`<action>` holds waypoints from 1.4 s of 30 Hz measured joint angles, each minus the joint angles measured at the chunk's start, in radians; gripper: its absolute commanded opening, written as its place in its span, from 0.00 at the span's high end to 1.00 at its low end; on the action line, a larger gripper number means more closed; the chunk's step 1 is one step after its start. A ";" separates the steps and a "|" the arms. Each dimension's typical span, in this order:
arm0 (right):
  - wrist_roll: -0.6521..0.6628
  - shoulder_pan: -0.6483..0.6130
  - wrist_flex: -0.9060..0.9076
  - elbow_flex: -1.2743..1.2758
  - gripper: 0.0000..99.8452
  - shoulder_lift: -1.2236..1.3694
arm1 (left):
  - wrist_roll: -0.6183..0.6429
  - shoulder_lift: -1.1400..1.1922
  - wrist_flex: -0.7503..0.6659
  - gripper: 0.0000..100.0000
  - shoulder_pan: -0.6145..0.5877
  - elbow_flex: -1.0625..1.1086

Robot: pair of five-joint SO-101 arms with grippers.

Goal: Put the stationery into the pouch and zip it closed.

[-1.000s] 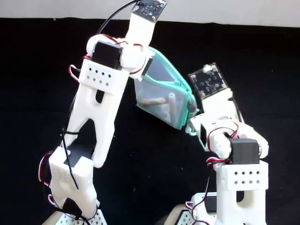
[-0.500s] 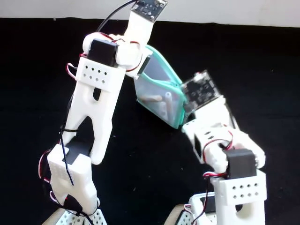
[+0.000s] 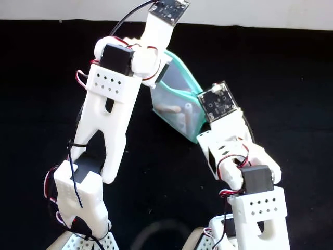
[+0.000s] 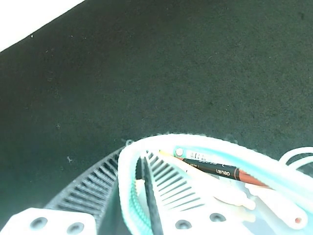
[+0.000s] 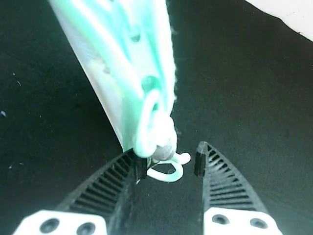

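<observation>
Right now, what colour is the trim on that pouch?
Mint green trim around a see-through body; the pouch shows best in the high view.

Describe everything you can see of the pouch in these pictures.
The pouch looks like see-through plastic with mint-green edging. It hangs tilted above the black table, its upper end clamped in the left gripper. Pens lie inside. Its zip pull, at the lower end, sits between the right gripper's open fingers.

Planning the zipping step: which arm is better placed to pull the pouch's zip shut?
Right, probably. The right gripper is open with the zip pull between its fingers. The left gripper is shut on the pouch, holding it up, so it is likely best left there.
</observation>
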 measured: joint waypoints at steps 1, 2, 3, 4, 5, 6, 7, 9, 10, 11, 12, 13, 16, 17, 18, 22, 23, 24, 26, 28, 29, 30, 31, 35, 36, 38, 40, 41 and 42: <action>0.000 0.000 0.000 0.000 0.83 0.000 | 0.000 0.005 0.000 0.99 0.000 -0.003; 0.000 0.000 0.000 0.000 0.83 0.000 | 0.000 0.009 0.000 0.99 0.000 -0.006; 0.000 0.000 -0.006 0.000 0.84 0.000 | 0.000 0.012 0.000 0.99 0.000 -0.006; 0.000 0.000 -0.014 0.000 0.87 0.000 | 0.000 0.015 0.000 0.99 0.000 -0.006; 0.000 0.000 -0.020 0.000 0.93 0.000 | 0.000 0.017 0.000 0.99 0.000 -0.006; 0.000 0.000 -0.025 0.000 0.99 0.000 | 0.000 0.017 0.000 0.99 0.000 -0.006; 0.000 0.000 -0.028 0.000 0.99 0.000 | 0.000 0.017 0.000 0.99 0.000 -0.006; -0.011 0.005 -0.028 0.000 1.00 0.000 | 0.000 0.017 0.000 0.99 0.000 -0.006; -0.025 0.006 -0.028 0.000 0.99 0.000 | 0.000 0.017 0.000 0.99 -0.002 -0.006; -0.031 0.008 -0.028 0.000 0.99 0.000 | 0.000 0.017 0.000 0.99 -0.002 -0.006; -0.034 0.008 -0.028 0.000 0.99 0.000 | 0.000 0.017 0.000 0.99 -0.002 -0.006; -0.037 0.011 -0.028 0.000 0.99 0.000 | 0.000 0.017 0.000 0.99 -0.002 -0.006; -0.037 0.031 -0.028 0.000 0.99 0.000 | 0.000 0.018 0.000 0.99 -0.002 -0.006; -0.037 0.037 -0.028 0.000 0.99 0.000 | 0.000 0.018 0.000 0.99 -0.002 -0.006; -0.037 0.044 -0.026 0.000 0.99 0.000 | 0.000 0.018 0.000 0.99 -0.002 -0.006; -0.037 0.055 0.038 -0.046 0.99 0.000 | 0.000 0.018 0.000 0.99 0.000 -0.006; -0.037 0.058 0.064 -0.077 0.99 0.000 | 0.000 0.018 0.000 0.99 0.000 -0.006; -0.037 0.064 0.094 -0.117 0.99 0.000 | 0.000 0.018 0.000 0.99 0.000 -0.006; -0.037 0.074 0.147 -0.216 0.99 0.000 | 0.000 0.018 0.000 0.99 0.000 -0.006; -0.037 0.074 0.203 -0.315 0.99 0.000 | 0.000 0.018 0.000 0.99 0.000 -0.006; -0.028 0.074 0.224 -0.356 0.99 0.000 | 0.000 0.018 0.000 0.99 0.000 -0.006; -0.021 0.074 0.242 -0.388 0.99 0.000 | 0.000 0.018 0.000 0.99 0.000 -0.006; -0.017 0.074 0.256 -0.410 0.99 -0.002 | 0.000 0.018 0.000 0.99 0.000 -0.006; -0.012 0.092 0.273 -0.439 0.99 -0.006 | 0.000 0.018 0.000 0.99 0.000 -0.006; -0.012 0.101 0.273 -0.440 0.99 -0.006 | 0.000 0.018 0.000 0.99 0.000 -0.006; -0.012 0.109 0.273 -0.442 0.99 -0.006 | 0.000 0.018 0.000 0.99 0.000 -0.006; -0.011 0.110 0.273 -0.442 0.99 -0.006 | 0.000 0.018 0.000 0.99 0.000 -0.006; -0.003 0.110 0.273 -0.445 0.99 -0.006 | 0.000 0.018 0.000 0.99 0.000 -0.006; 0.008 0.110 0.273 -0.450 0.99 -0.006 | 0.000 0.018 0.000 0.99 0.000 -0.006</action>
